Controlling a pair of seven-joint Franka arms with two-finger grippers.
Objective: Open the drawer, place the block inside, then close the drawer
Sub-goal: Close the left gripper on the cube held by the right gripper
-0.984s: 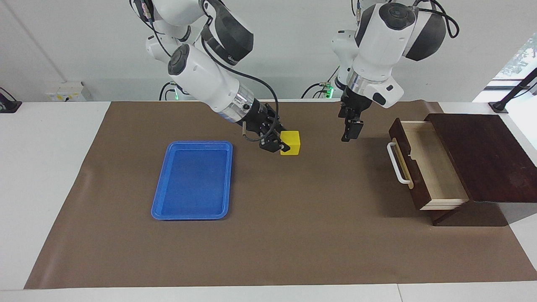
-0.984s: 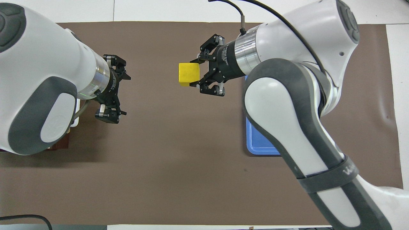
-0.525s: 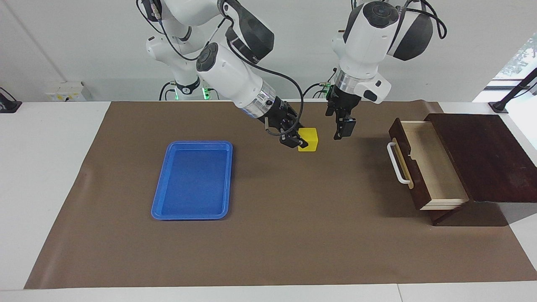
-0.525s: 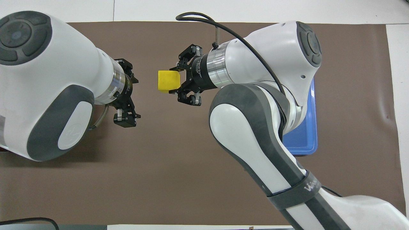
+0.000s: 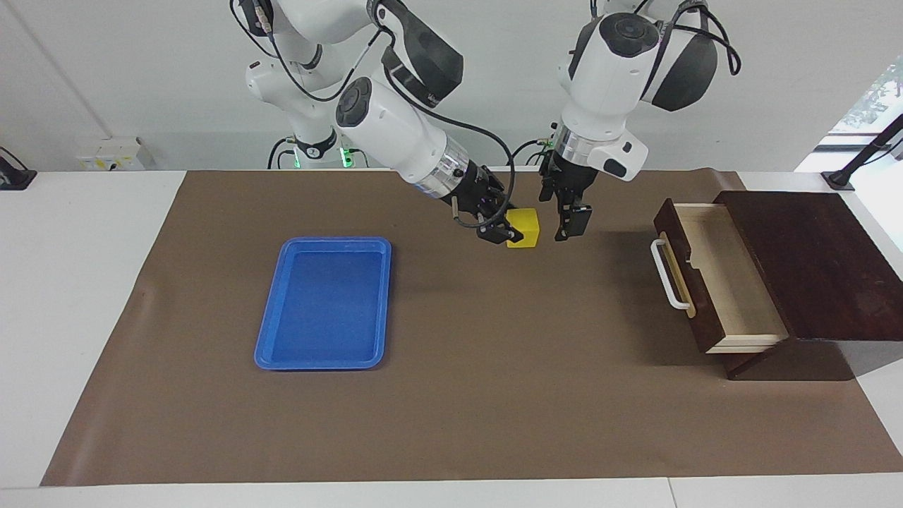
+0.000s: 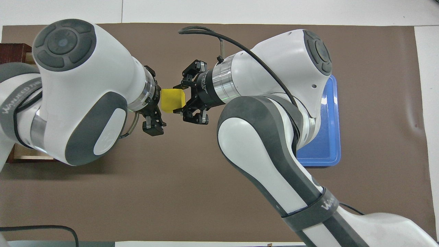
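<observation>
Both grippers closer now: right gripper [image 5: 509,233] clamped on block [image 5: 523,227], carried toward wide-open left gripper [image 5: 568,224] (mid-mat); drawer [image 5: 716,279] pulled open at tabletop's left-arm edge.

The right gripper [image 5: 509,233], clamped on the block [image 5: 523,227], carries it from the mat's middle toward 3 o'clock in the facing view. The left gripper [image 5: 568,220], spread wide, swings toward 9 o'clock, now just beside the block.
</observation>
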